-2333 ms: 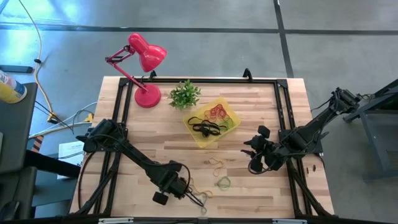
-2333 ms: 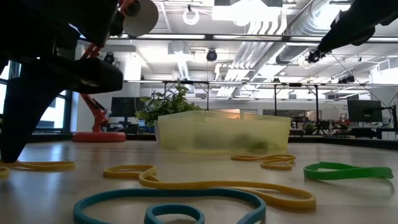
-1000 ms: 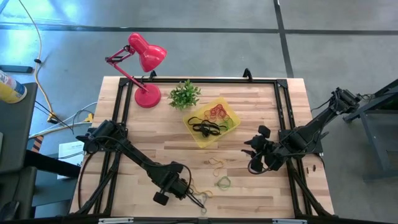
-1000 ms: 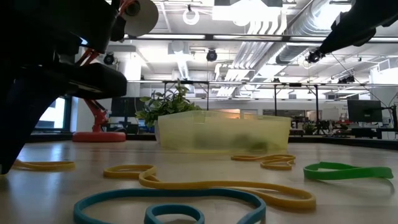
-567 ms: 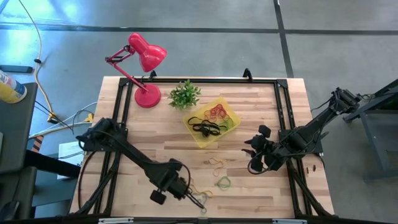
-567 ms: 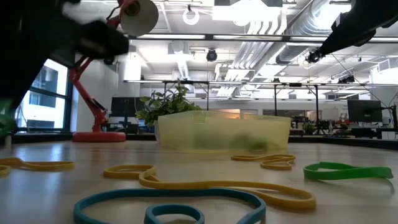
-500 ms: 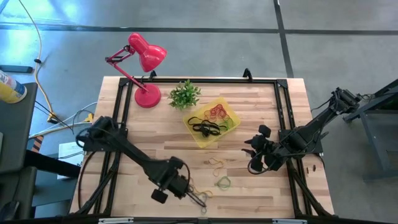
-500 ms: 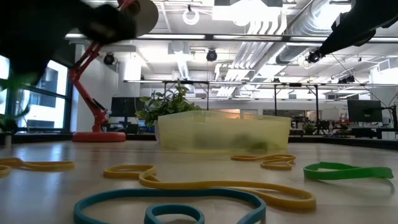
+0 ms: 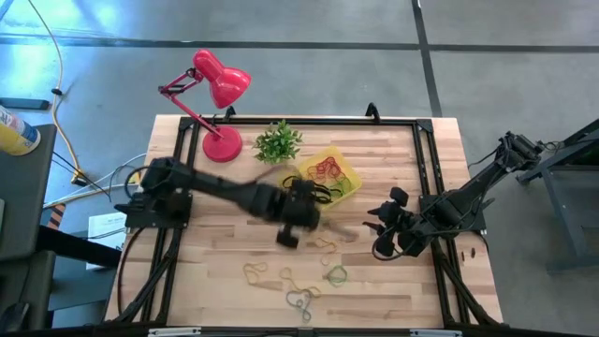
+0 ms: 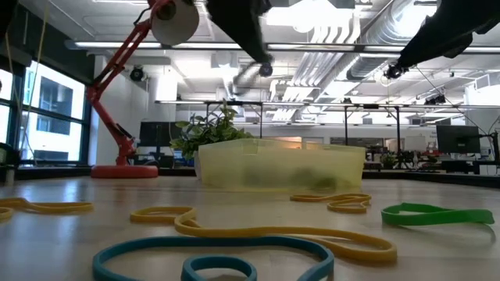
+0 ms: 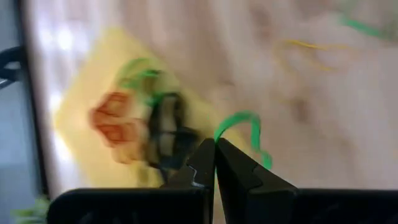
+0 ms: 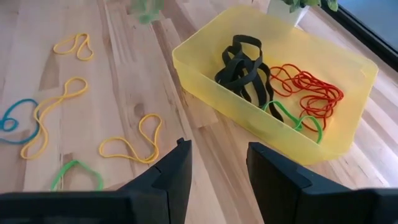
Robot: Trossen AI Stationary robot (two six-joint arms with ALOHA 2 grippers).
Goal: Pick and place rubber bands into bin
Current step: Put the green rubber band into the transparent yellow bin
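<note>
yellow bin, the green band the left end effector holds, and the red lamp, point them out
yellow bin [image 12: 336, 134]: right wrist view, on its near side wall.
green band [image 11: 239, 119]: left wrist view, on the loop's arc above the shut left end effector [image 11: 215, 163].
red lamp [image 9: 222, 147]: high view, on its round base.

We see the yellow bin [image 12: 205, 53] on the wood table [image 12: 124, 81]. Inside it: black rubber bands [image 12: 242, 71] at the middle, red bands [image 12: 311, 90] beside them, a green band [image 12: 292, 118] against the bin's near wall. Outside the bin, loose on the table: yellow bands [image 12: 127, 146] near it, a long yellow loop [image 12: 53, 115] and a small one [image 12: 73, 46] farther off, a blue band [image 12: 9, 115], a green loop [image 12: 74, 174]. Right gripper [image 12: 217, 165] fingers stand apart, nothing between them.
</note>
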